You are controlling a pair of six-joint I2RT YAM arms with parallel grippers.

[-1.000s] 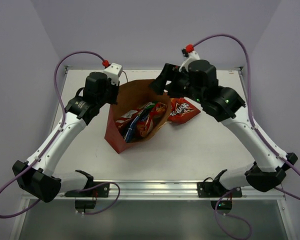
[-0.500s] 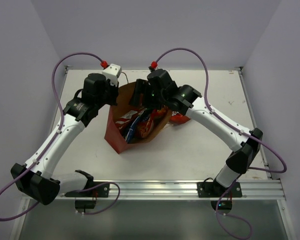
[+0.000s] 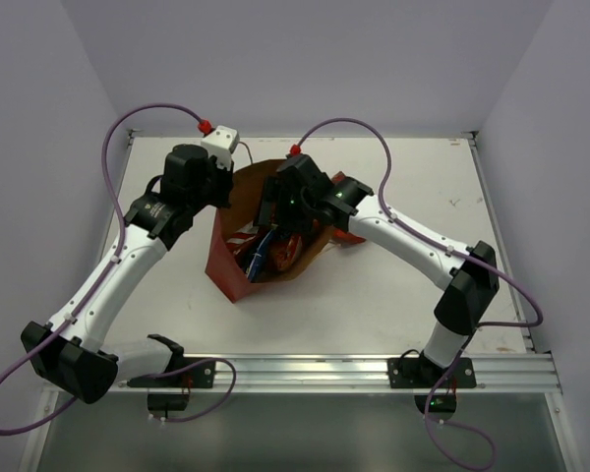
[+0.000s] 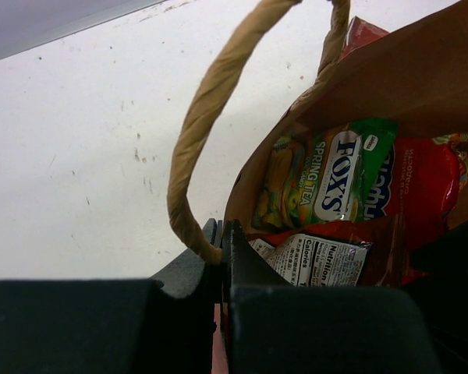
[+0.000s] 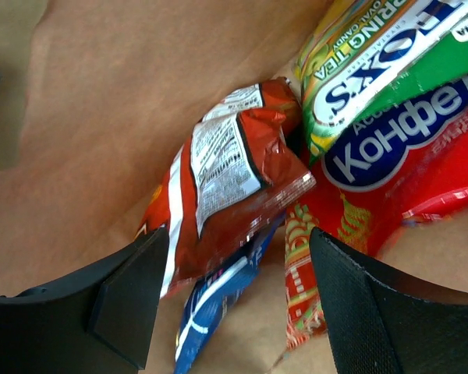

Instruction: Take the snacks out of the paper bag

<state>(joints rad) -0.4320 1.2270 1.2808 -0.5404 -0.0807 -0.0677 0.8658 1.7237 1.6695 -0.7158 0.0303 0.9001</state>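
Top external view: the paper bag (image 3: 226, 264) leaned on the table (image 3: 403, 295) with its mouth up.
Left end effector (image 4: 222, 234): its fingers were pressed together on the bag's rim, just beside the root of the cord handle (image 4: 207, 117), and so it held the mouth open.
Right end effector (image 5: 238, 261): wide open and holding nothing, it was inside the mouth and pointed down at the snacks.
Snacks: between and just ahead of the open fingers lay a red chip bag (image 5: 226, 171), label side up, over a blue bag (image 5: 207, 319). Further ahead and to one side were the green-yellow bag (image 5: 359, 62) and a second red bag (image 5: 405, 164). A loose red bag (image 3: 348, 237) seemed to lie outside the paper bag, off to the side of the right end effector and mostly hidden.
Risk: the foil is probably slippery and the packs overlap, so closing may catch two packs, or only a corner that slips out. A finger pushing the paper wall could tear it, or pull the rim out of the left grip, and then the bag may fall.
Surface: a white, flat table, lightly scuffed.
Room: plain pale lilac walls (image 3: 275, 59) stood close around.
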